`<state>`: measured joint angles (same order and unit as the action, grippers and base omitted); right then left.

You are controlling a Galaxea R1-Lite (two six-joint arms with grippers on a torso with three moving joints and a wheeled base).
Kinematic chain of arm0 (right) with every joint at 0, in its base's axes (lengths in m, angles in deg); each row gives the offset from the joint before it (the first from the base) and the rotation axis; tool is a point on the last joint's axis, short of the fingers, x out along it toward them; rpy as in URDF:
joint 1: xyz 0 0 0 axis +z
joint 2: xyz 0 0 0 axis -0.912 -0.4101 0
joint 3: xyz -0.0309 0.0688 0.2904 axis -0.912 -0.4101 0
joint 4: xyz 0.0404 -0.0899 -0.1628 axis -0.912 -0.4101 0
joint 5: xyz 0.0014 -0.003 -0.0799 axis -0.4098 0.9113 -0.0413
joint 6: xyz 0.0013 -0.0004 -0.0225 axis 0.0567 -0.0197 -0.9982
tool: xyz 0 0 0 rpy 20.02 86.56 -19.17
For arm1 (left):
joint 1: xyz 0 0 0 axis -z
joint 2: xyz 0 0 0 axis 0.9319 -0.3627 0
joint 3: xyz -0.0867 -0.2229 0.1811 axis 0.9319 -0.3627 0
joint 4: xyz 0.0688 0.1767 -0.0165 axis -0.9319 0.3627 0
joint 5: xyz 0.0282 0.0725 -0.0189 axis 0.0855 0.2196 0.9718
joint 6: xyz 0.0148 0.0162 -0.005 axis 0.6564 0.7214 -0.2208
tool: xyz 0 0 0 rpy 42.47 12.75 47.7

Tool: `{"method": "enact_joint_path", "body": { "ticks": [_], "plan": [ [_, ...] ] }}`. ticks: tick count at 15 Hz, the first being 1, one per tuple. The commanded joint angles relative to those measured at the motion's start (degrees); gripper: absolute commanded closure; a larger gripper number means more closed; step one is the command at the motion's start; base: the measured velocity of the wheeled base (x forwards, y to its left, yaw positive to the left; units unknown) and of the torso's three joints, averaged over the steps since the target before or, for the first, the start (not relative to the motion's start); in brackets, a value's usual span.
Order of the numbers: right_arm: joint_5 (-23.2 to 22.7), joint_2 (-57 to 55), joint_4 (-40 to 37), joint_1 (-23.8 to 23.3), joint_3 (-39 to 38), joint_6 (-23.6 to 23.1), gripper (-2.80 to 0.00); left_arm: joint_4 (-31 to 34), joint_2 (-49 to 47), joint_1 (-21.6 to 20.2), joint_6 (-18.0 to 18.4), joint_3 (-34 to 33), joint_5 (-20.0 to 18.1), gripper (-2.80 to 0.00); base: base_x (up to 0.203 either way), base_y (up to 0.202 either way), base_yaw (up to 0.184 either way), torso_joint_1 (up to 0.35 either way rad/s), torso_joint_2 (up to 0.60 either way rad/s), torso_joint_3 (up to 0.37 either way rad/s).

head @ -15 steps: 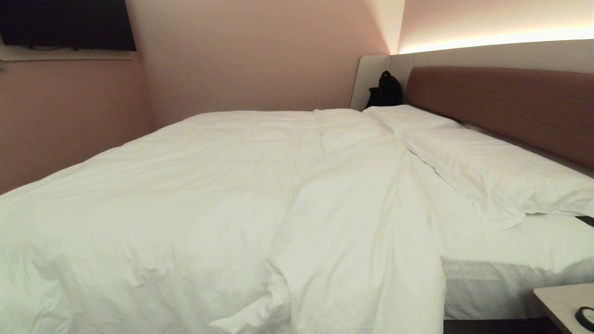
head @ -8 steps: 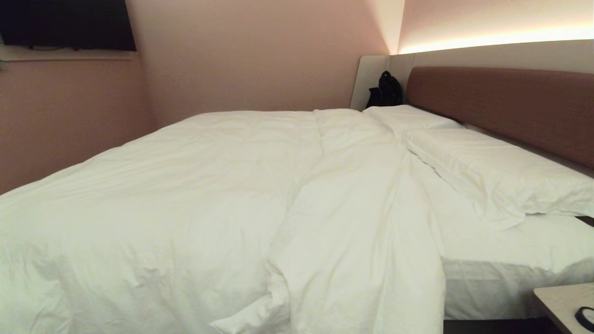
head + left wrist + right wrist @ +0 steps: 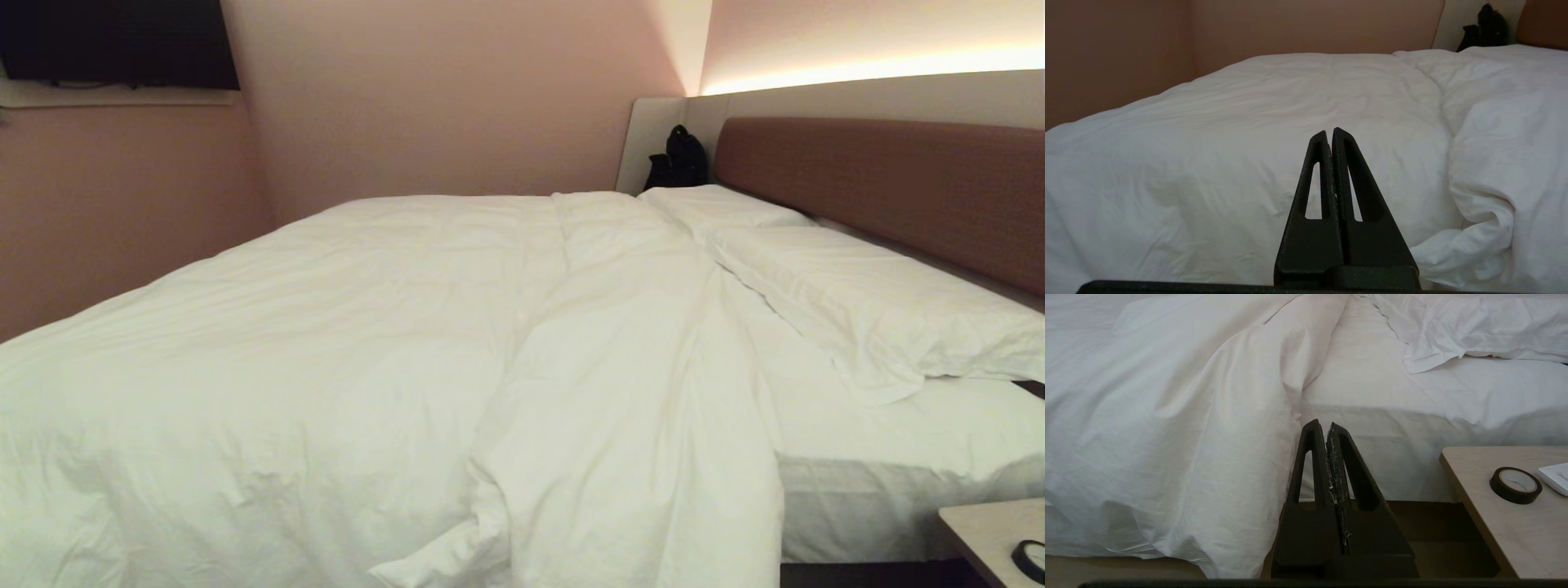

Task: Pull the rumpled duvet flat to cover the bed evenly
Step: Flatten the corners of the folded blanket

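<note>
Across the three head views nothing has moved: the duvet (image 3: 343,359), the pillows and the room hold the same places, and neither arm appears in that view at any of the three moments.

The duvet lies over most of the bed (image 3: 890,490), spread fairly smooth on the robot's left and middle, and bunched into a long thick ridge that runs from the far edge to the near edge, where it hangs over the side of the mattress. To the right of that ridge a strip of fitted sheet (image 3: 882,433) is uncovered, up to the near pillow (image 3: 882,310) and the far pillow (image 3: 718,204), which lie along the reddish-brown headboard (image 3: 890,188).

The left gripper (image 3: 1331,131) has its two black fingers pressed together with nothing between them, held in front of the smooth part of the duvet; whether it touches the cloth cannot be told. The right gripper (image 3: 1322,424) is likewise closed and empty, low beside the bed, in front of the hanging fold of the duvet and the exposed side of the mattress.

Just to its right stands a light wooden bedside table (image 3: 1478,506) with a roll of dark tape (image 3: 1515,485) on it and a white object (image 3: 1555,477) beside the roll. A black bag (image 3: 678,159) sits in the far corner next to the headboard, and a dark screen (image 3: 114,41) hangs on the wall at the robot's left.
</note>
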<state>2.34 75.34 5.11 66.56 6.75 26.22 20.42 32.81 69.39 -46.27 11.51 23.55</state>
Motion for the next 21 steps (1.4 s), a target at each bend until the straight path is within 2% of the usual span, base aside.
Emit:
{"method": "enact_joint_path", "body": {
  "ticks": [1,4,8,10,21],
  "plan": [
    [-0.02,0.01,-0.02,0.02,0.0,-0.02,0.0,-0.04,4.24,-0.04,0.26,-1.9,-1.03,0.0,0.0,0.0,0.0,0.0,0.0,0.0],
    [-0.02,0.01,-0.02,0.02,0.0,-0.02,0.0,-0.17,4.33,-0.04,0.09,-2.66,-1.04,0.0,0.0,0.0,0.0,0.0,0.0,0.0],
    [-0.02,0.01,-0.02,0.02,0.0,-0.08,0.0,-2.05,4.33,-0.04,0.37,-7.19,-1.04,0.0,0.0,0.0,0.0,0.0,0.0,0.0],
    [-0.02,0.01,-0.02,0.02,0.0,-0.02,0.0,-2.75,4.33,-0.04,1.7,-10.0,-0.88,0.0,0.0,0.0,0.0,0.0,0.0,0.0],
    [-0.02,0.01,-0.02,0.02,0.0,-0.02,0.0,-2.63,4.33,-0.04,3.7,-16.96,-0.6,0.0,0.0,0.0,0.0,0.0,0.0,0.0]
  ]
}}
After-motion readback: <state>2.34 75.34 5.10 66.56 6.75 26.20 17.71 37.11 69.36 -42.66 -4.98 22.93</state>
